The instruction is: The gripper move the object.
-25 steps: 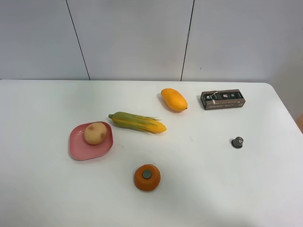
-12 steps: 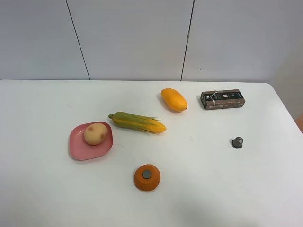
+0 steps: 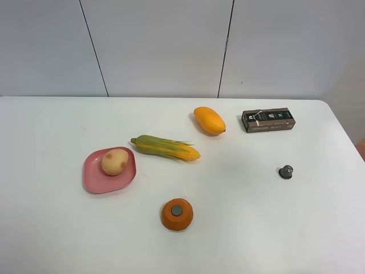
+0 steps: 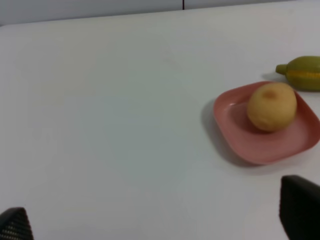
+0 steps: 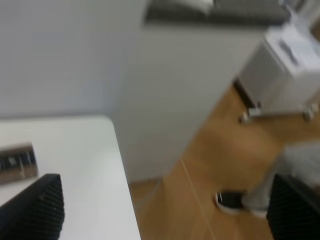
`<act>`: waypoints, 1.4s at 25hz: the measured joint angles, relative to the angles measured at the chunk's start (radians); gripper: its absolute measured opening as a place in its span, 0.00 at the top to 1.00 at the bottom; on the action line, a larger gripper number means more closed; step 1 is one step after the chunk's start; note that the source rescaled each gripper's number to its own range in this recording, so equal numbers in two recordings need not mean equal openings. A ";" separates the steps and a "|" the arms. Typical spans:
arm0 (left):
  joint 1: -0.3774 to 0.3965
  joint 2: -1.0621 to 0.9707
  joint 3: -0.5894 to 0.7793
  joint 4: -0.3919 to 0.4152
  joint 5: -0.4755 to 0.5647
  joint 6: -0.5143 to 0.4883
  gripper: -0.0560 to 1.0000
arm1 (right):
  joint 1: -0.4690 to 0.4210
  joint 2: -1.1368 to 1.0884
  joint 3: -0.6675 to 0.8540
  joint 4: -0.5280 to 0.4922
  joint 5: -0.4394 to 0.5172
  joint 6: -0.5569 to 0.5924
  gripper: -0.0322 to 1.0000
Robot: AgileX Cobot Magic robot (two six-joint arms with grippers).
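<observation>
The object, a tan potato-like lump point(image 3: 114, 161) with a reddish blotch, sits on a pink plate point(image 3: 93, 178) on the left of the white table. Neither arm shows in the exterior high view. In the left wrist view the object point(image 4: 271, 106) rests on the plate point(image 4: 260, 150), well ahead of my left gripper point(image 4: 157, 222). That gripper is open and empty, with only its two dark fingertips point(image 4: 300, 212) showing at the frame corners. My right gripper point(image 5: 165, 207) is open and empty, off the table's right end above the floor.
A corn cob point(image 3: 165, 148) lies just right of the plate. A mango point(image 3: 209, 120) and a dark box point(image 3: 268, 120) lie at the back. An orange dome with a grey centre point(image 3: 177, 214) sits in front, and a small grey capsule point(image 3: 286, 171) at the right.
</observation>
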 joint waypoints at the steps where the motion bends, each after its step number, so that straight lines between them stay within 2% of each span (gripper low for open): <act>1: 0.000 0.000 0.000 0.000 0.000 0.000 0.00 | -0.059 -0.066 0.090 0.030 -0.015 0.000 0.19; 3: 0.000 0.000 0.000 0.000 0.000 0.000 0.00 | -0.162 -0.190 0.247 0.116 -0.036 -0.007 0.19; 6: 0.000 0.000 0.000 0.000 0.000 0.000 0.00 | -0.257 -0.367 0.450 0.270 -0.048 -0.063 0.19; 9: 0.000 0.000 0.000 0.000 0.000 0.000 0.00 | -0.285 -0.521 0.590 0.395 -0.055 -0.103 0.19; 11: 0.000 0.000 0.000 0.000 0.000 0.000 0.00 | -0.286 -0.593 0.659 0.441 -0.056 -0.108 0.19; 15: 0.000 0.000 0.000 0.000 0.000 0.000 0.00 | -0.286 -0.687 0.772 0.468 -0.057 -0.110 0.19; 19: 0.000 0.000 0.000 0.000 0.000 0.000 0.00 | -0.285 -0.745 0.823 0.521 -0.085 -0.140 0.19; 28: 0.000 0.000 0.000 0.000 0.000 0.000 0.00 | -0.228 -0.779 0.829 0.548 -0.109 -0.167 0.20; 35: 0.000 0.000 0.000 0.000 0.000 0.000 0.00 | -0.224 -0.779 0.829 0.548 -0.109 -0.168 0.20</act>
